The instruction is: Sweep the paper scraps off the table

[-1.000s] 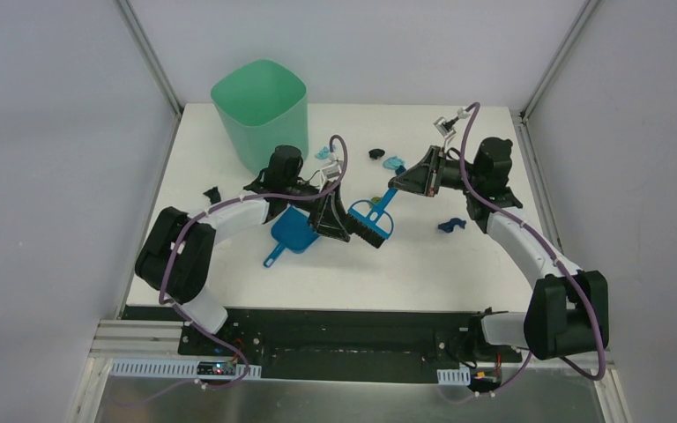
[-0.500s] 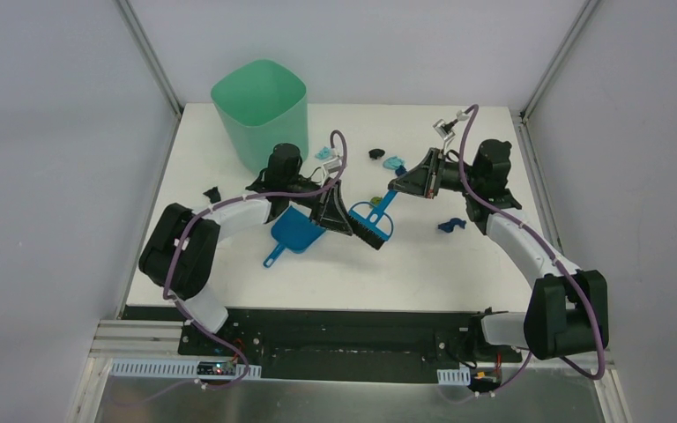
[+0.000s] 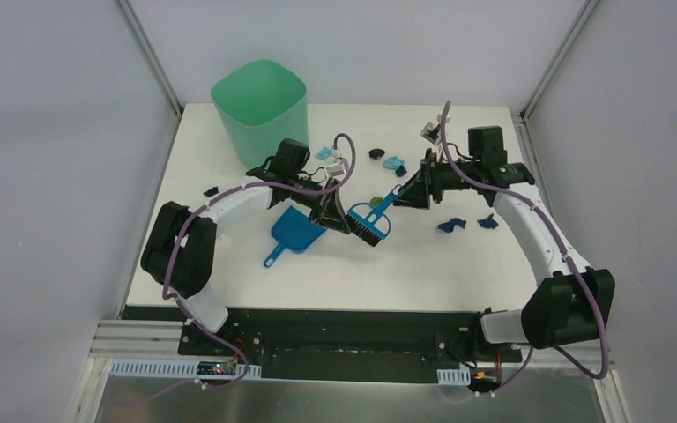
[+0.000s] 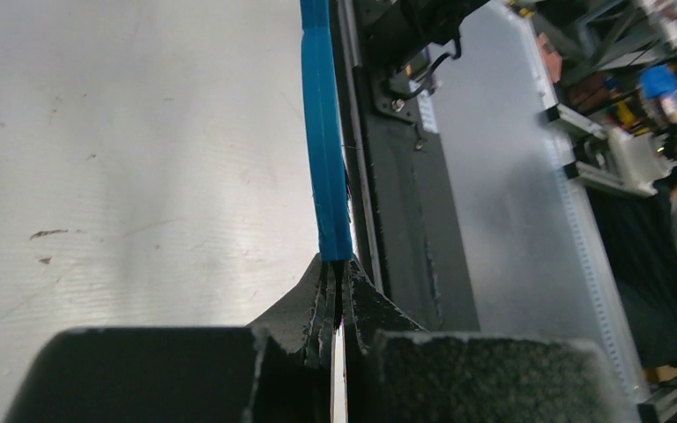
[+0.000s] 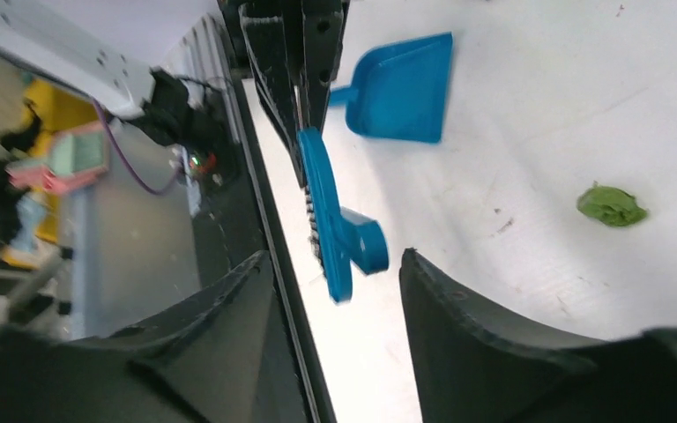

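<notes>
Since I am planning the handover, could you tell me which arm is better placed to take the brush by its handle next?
Likely the right. The right gripper is open, with the handle end of the brush between its fingers; the left gripper is shut on the brush's head end.

Blue dustpan, blue brush, mint-green bin, seemingly olive scrap.

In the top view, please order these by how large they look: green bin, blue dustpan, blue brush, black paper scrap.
1. green bin, clearly the largest.
2. blue dustpan and blue brush: these look about alike, so I do not rank them.
3. black paper scrap, by far the smallest.
</notes>
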`<move>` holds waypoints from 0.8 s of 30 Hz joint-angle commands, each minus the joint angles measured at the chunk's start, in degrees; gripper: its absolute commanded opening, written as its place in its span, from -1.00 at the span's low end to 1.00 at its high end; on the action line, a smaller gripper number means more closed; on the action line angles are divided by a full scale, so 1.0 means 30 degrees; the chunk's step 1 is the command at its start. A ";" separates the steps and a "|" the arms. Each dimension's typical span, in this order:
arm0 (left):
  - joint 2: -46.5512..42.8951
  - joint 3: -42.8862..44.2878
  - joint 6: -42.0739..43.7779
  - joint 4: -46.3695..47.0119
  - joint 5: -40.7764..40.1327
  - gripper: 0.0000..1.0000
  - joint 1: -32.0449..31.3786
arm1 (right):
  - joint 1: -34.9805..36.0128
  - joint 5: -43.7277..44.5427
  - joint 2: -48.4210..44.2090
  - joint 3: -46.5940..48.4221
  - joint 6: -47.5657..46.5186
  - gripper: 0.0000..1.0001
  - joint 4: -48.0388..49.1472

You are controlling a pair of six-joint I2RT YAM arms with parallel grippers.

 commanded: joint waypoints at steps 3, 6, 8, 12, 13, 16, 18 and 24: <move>-0.1260 0.1112 0.9603 -0.9062 -0.1622 -1.00 -0.0185 | 0.0082 0.1372 0.0555 0.3685 -1.2438 0.28 -1.2455; -0.0939 0.2080 1.1353 -1.1296 -0.1218 -1.00 -0.0296 | 0.0215 0.1189 0.0657 0.4215 -1.3684 0.30 -1.3239; -0.0678 0.2729 1.2382 -1.2531 -0.0998 -1.00 -0.0379 | 0.0445 0.1291 0.0847 0.4465 -1.4015 0.30 -1.3423; -0.0611 0.2949 1.2965 -1.3110 -0.0849 -1.00 -0.0651 | 0.1580 0.1384 0.1427 0.4645 -1.3894 0.28 -1.3141; -0.0626 0.2923 1.3101 -1.3207 -0.0922 -1.00 -0.0715 | 0.1850 0.1243 0.1571 0.4590 -1.3525 0.29 -1.2798; -0.0591 0.2919 1.3227 -1.3384 -0.0936 -1.00 -0.0846 | 0.2754 0.0913 0.1977 0.4532 -1.2005 0.29 -1.1425; -0.0589 0.2920 1.3101 -1.3347 -0.0953 -1.00 -0.0857 | 0.3371 0.0758 0.2169 0.4729 -1.1377 0.28 -1.0942; -0.0674 0.2877 1.2689 -1.2987 -0.1230 -1.00 -0.0858 | 0.4373 0.1233 0.2432 0.5519 -1.0910 0.10 -1.1318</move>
